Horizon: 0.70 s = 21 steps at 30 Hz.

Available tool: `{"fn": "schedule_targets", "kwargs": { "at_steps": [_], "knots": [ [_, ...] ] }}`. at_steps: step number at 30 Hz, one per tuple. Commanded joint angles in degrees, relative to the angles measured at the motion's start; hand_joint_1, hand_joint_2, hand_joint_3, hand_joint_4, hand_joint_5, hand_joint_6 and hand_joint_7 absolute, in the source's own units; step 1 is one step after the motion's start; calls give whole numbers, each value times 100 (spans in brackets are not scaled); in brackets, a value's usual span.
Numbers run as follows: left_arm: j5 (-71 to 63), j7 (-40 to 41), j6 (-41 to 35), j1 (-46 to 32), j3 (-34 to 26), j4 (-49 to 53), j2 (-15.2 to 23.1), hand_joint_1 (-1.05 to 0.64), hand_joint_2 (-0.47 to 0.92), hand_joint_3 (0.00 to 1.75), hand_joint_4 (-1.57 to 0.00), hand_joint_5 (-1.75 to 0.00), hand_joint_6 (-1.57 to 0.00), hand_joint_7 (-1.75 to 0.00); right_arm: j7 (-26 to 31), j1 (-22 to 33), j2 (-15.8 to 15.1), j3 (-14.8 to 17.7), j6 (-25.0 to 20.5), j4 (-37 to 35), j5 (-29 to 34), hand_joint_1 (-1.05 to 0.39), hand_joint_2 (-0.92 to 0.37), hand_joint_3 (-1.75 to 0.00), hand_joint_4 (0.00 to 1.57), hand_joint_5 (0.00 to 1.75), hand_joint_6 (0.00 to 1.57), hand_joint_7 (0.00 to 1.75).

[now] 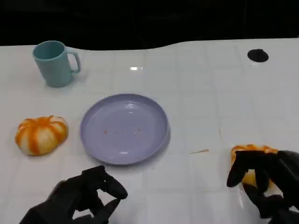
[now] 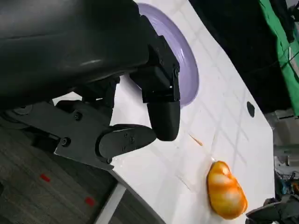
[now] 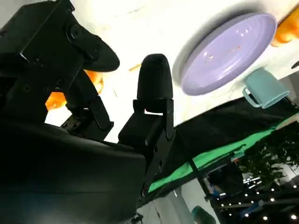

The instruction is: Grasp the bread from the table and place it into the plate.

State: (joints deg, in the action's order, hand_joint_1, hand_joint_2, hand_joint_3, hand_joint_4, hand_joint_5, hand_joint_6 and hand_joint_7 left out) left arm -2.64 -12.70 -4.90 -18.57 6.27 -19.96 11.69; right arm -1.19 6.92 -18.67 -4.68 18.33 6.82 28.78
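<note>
Far left: teal mug point(image 1: 55, 63), an orange-striped bread roll point(image 1: 41, 134) near it, not involved. Lavender plate point(image 1: 124, 128) mid-table, nothing in it. Left hand point(image 1: 79, 198) hovers at the near edge, fingers curled in, holding nothing. Near right: target bread point(image 1: 251, 161) on the table, right hand point(image 1: 266, 179) draped over it; can't tell if the grip is closed. Advice: wrap fingers fully around before lifting, then carry left to the plate.

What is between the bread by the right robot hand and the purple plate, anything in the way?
Only a thin orange sliver, not in the way. The bread lies under the right robot hand, and apart from the sliver only bare white table separates it from the plate. The mug stands well off that path.
</note>
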Motion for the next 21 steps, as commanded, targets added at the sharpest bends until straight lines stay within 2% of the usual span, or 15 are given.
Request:
{"fn": "schedule_targets", "kwargs": {
  "at_steps": [1, 5, 9, 13, 14, 16, 18, 21],
  "knots": [
    [49, -52, -38, -25, -53, -37, 60, -26, 82, 60, -63, -175, -65, -125, -15, 54, -167, 157, -341, 486, 338, -10, -29, -99, 87, 133, 97, 67],
    [47, -51, -33, -21, -56, -22, 62, -26, 82, 60, -64, -175, -65, -125, -228, 90, -328, 169, -787, 917, 782, -17, -43, -72, 82, 122, 99, 44],
    [37, -62, 40, -26, -57, -3, 80, -25, 82, 60, -64, -175, -65, -125, -703, 101, -566, 172, -1260, 1367, 1147, -22, -63, -35, 74, 94, 97, 15],
    [34, -70, 4, -32, -52, -24, 88, -25, 82, 61, -64, -175, -66, -125, -1351, 83, -883, 142, -1711, 1827, 1691, -32, -79, -6, 71, 38, 81, 1],
    [52, -81, 1, -34, -53, -25, 87, -25, 82, 62, -64, -175, -66, -125, -1503, 78, -933, 127, -1815, 1916, 1795, -35, -80, -4, 70, 32, 77, 1],
    [71, -88, -9, -37, -54, -29, 77, -24, 82, 62, -64, -175, -65, -124, -1725, 73, -996, 103, -1971, 2048, 1936, -40, -83, -3, 59, 20, 56, 0],
    [63, -77, -28, -44, -51, -42, 63, -24, 81, 63, -64, -175, -66, -124, -1813, 84, -1017, 88, -2040, 2116, 2035, -44, -84, -2, 51, 14, 43, 0],
    [46, -59, -46, -53, -31, -68, 60, -24, 81, 63, -65, -175, -66, -124, -1891, 106, -1037, 62, -2107, 2178, 2205, -49, -85, -1, 42, 8, 33, 0]
  ]
}}
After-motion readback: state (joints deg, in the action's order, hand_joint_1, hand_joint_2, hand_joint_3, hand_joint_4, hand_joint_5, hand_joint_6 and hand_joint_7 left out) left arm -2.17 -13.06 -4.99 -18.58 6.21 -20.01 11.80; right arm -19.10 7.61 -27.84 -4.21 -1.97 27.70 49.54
